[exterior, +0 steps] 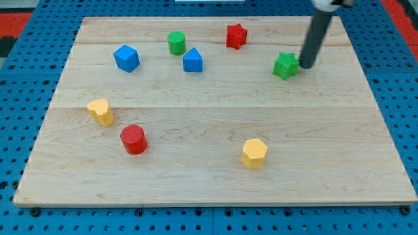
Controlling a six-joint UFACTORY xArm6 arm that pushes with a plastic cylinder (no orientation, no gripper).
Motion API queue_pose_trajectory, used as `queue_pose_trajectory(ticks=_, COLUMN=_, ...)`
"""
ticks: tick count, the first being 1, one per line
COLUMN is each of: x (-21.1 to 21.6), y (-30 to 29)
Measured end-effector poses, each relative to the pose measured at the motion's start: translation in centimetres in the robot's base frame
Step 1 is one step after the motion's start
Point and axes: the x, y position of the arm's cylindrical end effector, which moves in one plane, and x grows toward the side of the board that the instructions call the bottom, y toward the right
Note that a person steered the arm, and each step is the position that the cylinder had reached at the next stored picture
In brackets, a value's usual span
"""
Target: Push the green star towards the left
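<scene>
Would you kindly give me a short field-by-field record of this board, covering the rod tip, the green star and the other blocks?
tip: my tip sits at the green star's right side, touching or nearly so
target: green star, upper right of the wooden board
path to the view's left: blue block is the nearest one that way
upper blocks: green cylinder, red star, blue cube
lower blocks: yellow block, red cylinder, yellow hexagon

Dark rod slants down from view's top right; my tip (305,65) on table surface.
</scene>
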Motion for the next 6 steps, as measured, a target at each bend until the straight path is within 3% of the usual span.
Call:
queue_pose_trajectory(ticks=1, x=1.2, y=3.2)
queue_pose_trajectory(ticks=2, x=1.6, y=-2.6)
queue_pose_trajectory(ticks=5, x=-1.4, y=-2.7)
queue_pose_trajectory(ticks=6, x=2.4, y=-0.1)
